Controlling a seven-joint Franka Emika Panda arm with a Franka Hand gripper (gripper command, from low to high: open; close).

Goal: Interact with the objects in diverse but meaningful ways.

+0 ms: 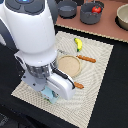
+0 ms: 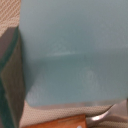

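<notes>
A pale blue object (image 2: 70,50) fills almost the whole wrist view, and one dark finger (image 2: 9,75) lies flat against its side. In the exterior view the object (image 1: 48,95) peeks out under my gripper (image 1: 49,91) near the middle of the near edge of the woven mat (image 1: 100,55), with the arm hiding most of it. Just beside the object lies an orange-handled piece of cutlery (image 2: 57,122) (image 1: 78,85). A tan plate (image 1: 70,65) sits mid-mat, with a yellow banana (image 1: 78,44) and a second orange-handled piece (image 1: 86,59) beyond it.
At the back, on the brown surface, a grey pot (image 1: 91,16) holds a red tomato (image 1: 95,8). A dark pot (image 1: 67,8) stands to the exterior view's left of it and a pale bowl (image 1: 122,17) to the right. The arm's white body hides the mat's left part.
</notes>
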